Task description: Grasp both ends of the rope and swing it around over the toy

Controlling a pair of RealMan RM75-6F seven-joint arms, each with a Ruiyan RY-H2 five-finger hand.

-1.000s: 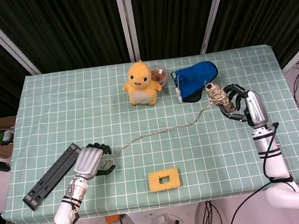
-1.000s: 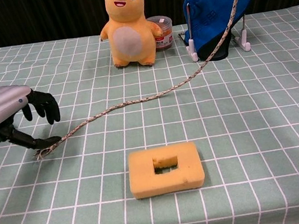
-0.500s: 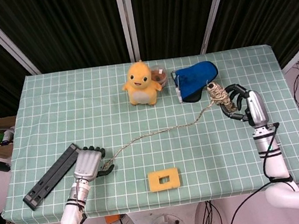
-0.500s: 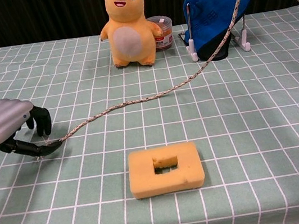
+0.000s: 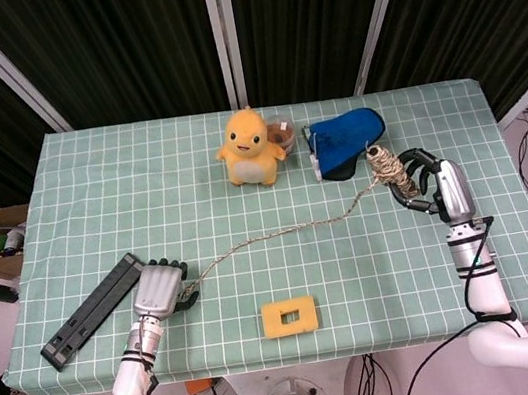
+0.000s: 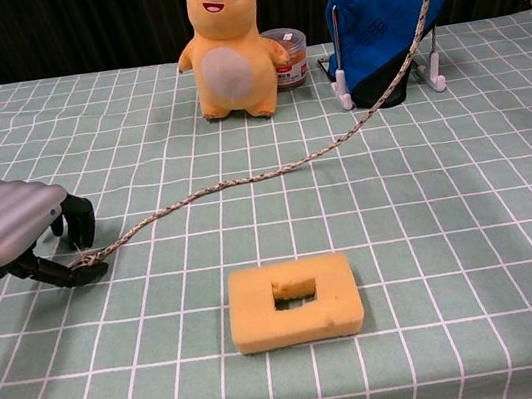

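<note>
L hand (image 5: 158,288) sits low on the worktop (image 5: 90,186), front-left, fingers (image 6: 75,220) curled down over the frayed rope (image 5: 280,232) end. In chest view the thumb is at that tip but the fingers still stand apart above it, so it doesn't look pinched yet, rope end touching the cloth right at the fingertips. R hand (image 5: 429,185) is up off the surface at the right side, fingers wrapped round a coiled bundle of rope (image 5: 382,167) — grasping it firmly; chest view only shows the coil at the top right corner w/ a dark finger over it.

Rope runs from the raised coil down past the blue bag, then lies slack across the green checked cloth in a shallow curve to the L hand. Mid section flat on the worktop, R part hanging in air.

Toy (image 5: 250,147), yellow-orange plush, stands upright at the back centre, facing front, well behind the rope line; rope is in front of it, not over it. Small tub (image 6: 287,57) just beside the toy's side, touching or nearly, can't tell. Blue bag (image 5: 346,141) to the right of that, on a white stand (image 6: 341,96).

Yellow sponge (image 5: 289,317) w/ a square hole lies flat near the front edge, between the hands, apart from the rope. Black bar (image 5: 93,311) lies diagonal just left of the L hand.
</note>
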